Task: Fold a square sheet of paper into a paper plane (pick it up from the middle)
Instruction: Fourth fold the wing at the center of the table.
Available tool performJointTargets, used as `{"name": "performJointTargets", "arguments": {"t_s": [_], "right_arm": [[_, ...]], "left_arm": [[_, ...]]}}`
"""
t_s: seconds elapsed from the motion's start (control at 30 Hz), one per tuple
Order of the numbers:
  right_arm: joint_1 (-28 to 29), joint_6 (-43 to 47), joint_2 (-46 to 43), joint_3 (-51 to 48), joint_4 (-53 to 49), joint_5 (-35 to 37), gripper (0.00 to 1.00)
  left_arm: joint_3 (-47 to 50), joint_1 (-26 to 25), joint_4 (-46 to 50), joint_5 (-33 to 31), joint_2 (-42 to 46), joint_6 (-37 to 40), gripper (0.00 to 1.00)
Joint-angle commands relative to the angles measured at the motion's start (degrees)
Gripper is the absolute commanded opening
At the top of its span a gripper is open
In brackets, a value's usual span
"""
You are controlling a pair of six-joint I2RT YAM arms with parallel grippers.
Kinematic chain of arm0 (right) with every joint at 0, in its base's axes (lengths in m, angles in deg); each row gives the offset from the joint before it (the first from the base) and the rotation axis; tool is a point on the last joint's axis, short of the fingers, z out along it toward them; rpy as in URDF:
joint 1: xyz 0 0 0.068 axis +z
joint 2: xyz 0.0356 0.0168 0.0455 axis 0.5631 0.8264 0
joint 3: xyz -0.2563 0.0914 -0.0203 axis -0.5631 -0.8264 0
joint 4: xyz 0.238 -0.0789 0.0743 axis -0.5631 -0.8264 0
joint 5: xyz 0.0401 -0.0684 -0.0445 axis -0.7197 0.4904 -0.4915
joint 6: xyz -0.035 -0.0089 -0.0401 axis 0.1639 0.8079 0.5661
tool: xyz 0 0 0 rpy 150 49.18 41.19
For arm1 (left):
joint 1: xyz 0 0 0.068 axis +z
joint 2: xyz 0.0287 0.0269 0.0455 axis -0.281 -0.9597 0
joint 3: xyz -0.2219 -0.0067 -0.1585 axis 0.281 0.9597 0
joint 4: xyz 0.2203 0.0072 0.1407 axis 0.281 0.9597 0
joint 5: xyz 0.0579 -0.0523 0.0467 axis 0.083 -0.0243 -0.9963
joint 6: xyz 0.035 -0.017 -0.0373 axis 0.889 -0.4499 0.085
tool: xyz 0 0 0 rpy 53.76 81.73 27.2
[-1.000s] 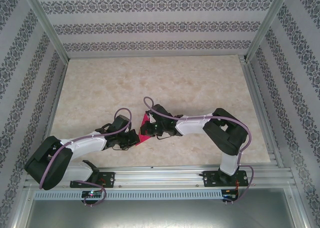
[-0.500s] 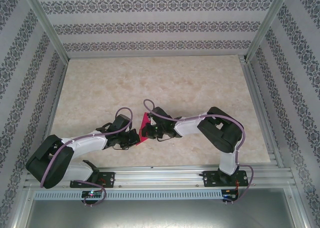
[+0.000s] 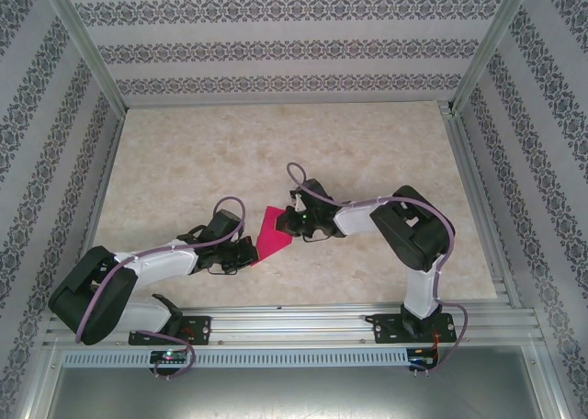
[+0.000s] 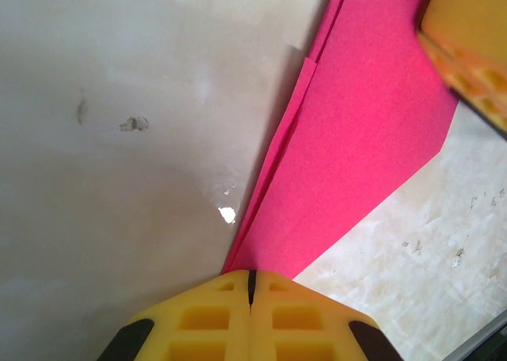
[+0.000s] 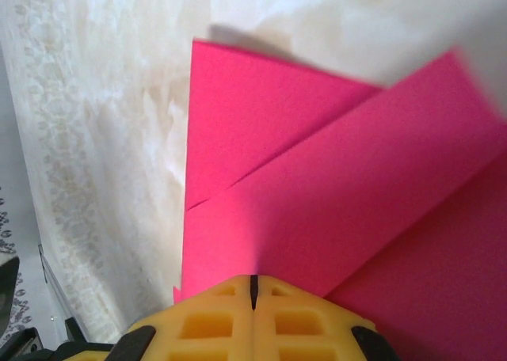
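Table (image 3: 184,152) – pale marbled top, patterned walls on three sides, metal rail (image 3: 294,320) along the near edge.

Left arm (image 3: 138,274) reaches from its base toward the middle of the table. Right arm (image 3: 409,235) bends back and in, so the two wrists face each other near the table's centre, toward the near side.

Paper (image 3: 274,235) – bright pink and already partly folded, between the two wrists. Right wrist view: paper (image 5: 333,203) in overlapping layers, one flap lying diagonally across another. Left wrist view: paper (image 4: 364,139) narrows toward the near corner, with stacked edges along its left side.

Left gripper (image 3: 246,254): yellow fingers pressed together, pinching the paper's narrow corner; seen close in the left wrist view (image 4: 250,280).

Right gripper (image 3: 294,222): fingers pressed together on the opposite edge, the pink running in under them (image 5: 253,286). One of its yellow pads (image 4: 467,44) shows on the paper's far side in the left wrist view.

Faint grey scuffs (image 4: 135,123) on the table beside the paper.
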Motion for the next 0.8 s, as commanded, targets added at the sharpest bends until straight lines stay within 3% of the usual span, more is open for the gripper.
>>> {"name": "performJointTargets", "arguments": {"t_s": [0.0,0.37,0.77], "right_arm": [[-3.6,2.4,2.7,0.8,-1.1,4.3,0.00],[-10.0,4.0,3.8,3.5,-3.2,3.1,0.02],[-9.0,8.8,-6.7,5.9,-13.1,3.0,0.04]], "left_arm": [[2.3,0.3,7.3,-2.2,-2.2,1.9,0.07],[1.9,0.3,7.7,-2.1,-2.7,2.4,0.07],[1.4,0.3,7.7,-1.8,-3.1,2.8,0.07]]}}
